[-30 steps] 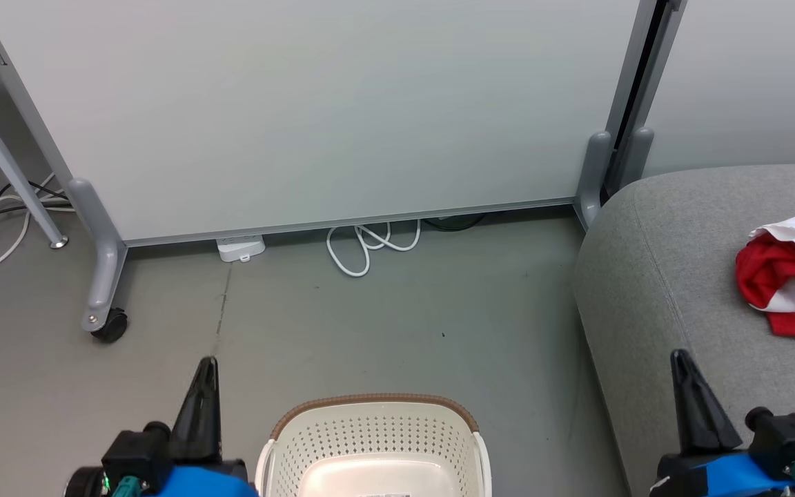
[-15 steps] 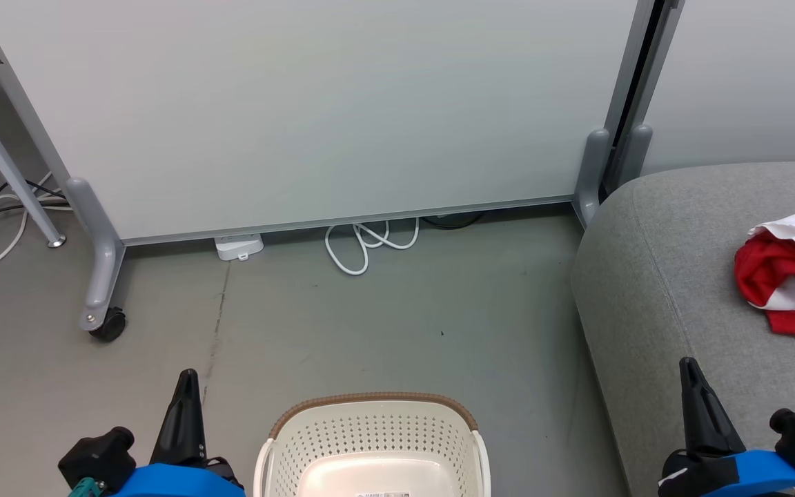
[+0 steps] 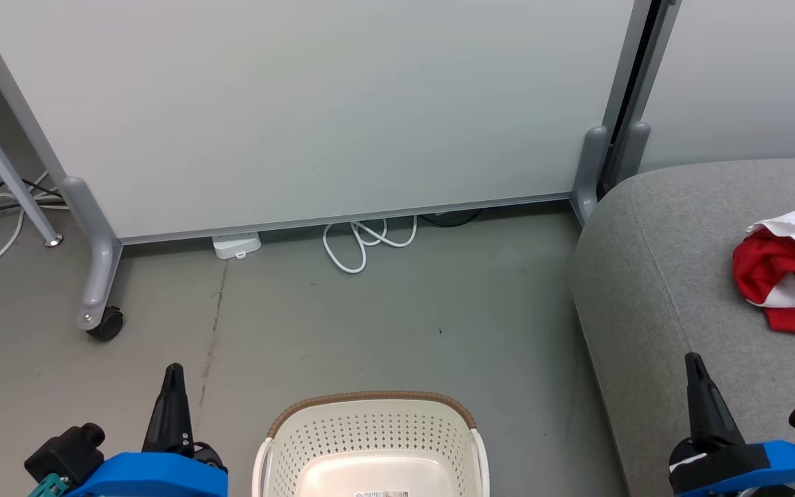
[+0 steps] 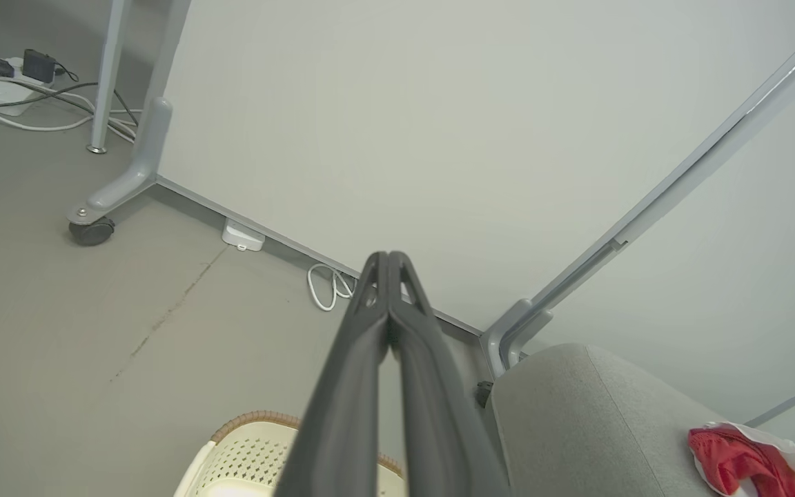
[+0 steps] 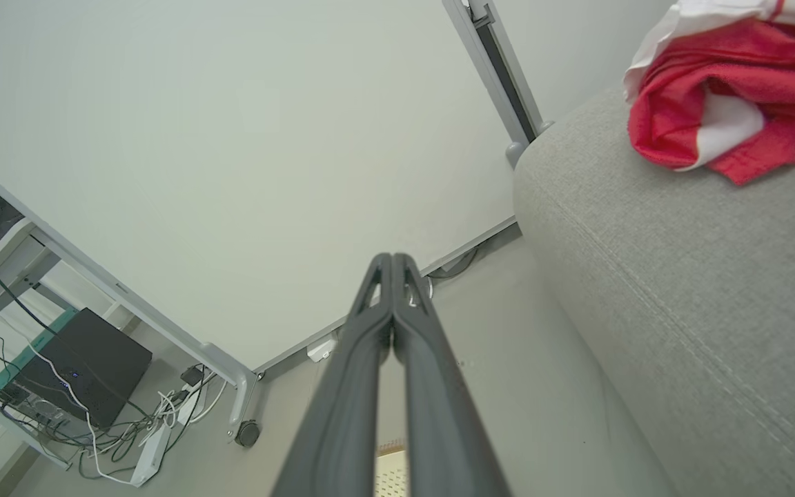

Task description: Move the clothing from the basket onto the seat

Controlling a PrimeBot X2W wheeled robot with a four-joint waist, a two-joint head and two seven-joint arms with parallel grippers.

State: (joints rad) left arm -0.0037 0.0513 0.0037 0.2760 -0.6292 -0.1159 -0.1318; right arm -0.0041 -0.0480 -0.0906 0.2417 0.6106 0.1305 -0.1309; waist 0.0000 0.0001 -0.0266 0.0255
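The cream perforated basket (image 3: 372,442) with a brown rim stands on the floor at the bottom centre, holding nothing that I can see; its label shows on the bottom. Red and white clothing (image 3: 787,276) lies crumpled on the grey seat (image 3: 653,290) at the right, also as clothing (image 5: 722,103) in the right wrist view and clothing (image 4: 749,459) in the left wrist view. My left gripper (image 3: 173,373) is shut, left of the basket. My right gripper (image 3: 693,362) is shut, over the seat's front edge, nothing held.
A pale partition panel (image 3: 315,103) on grey caster feet (image 3: 97,314) stands behind. White cables (image 3: 363,245) and a power strip (image 3: 235,245) lie at its base. A desk leg (image 3: 7,172) and more cords are at far left. Grey floor (image 3: 384,324) lies between basket and partition.
Both grippers have turned and moved apart in the head view, the left one shifting left. The view has shifted slightly. Basket and clothing stay put.
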